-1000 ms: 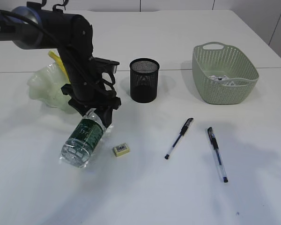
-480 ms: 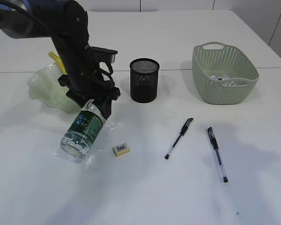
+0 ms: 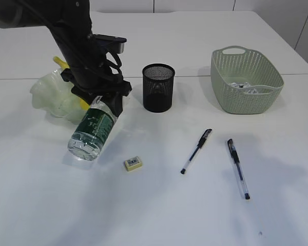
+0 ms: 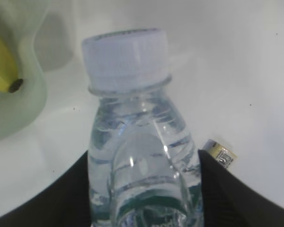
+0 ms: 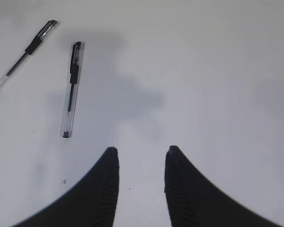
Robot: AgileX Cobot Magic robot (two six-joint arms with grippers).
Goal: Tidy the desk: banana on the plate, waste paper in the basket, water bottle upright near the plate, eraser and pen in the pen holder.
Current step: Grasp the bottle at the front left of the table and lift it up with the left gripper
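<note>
My left gripper (image 3: 103,100) is shut on the neck end of the clear water bottle (image 3: 92,131), which hangs tilted, base down to the left, beside the pale green plate (image 3: 45,92). In the left wrist view the black fingers (image 4: 61,198) press both sides of the bottle (image 4: 132,123), under its white cap (image 4: 125,52). The banana (image 4: 2,71) lies on the plate (image 4: 23,111). The eraser (image 3: 133,163) and two pens (image 3: 196,151) (image 3: 238,168) lie on the table. Waste paper (image 3: 244,86) sits in the basket (image 3: 226,97). My right gripper (image 5: 142,150) is open and empty, right of the pens (image 5: 71,94).
The black mesh pen holder (image 3: 158,87) stands just right of the left arm. The eraser (image 4: 220,155) shows past the bottle's right side. The green basket stands at the back right. A seam between two tables (image 3: 195,77) runs behind the pen holder.
The left arm has carried the bottle up and back, toward the plate. Its base has risen and shifted slightly right. The right gripper, pens and eraser have not moved.
</note>
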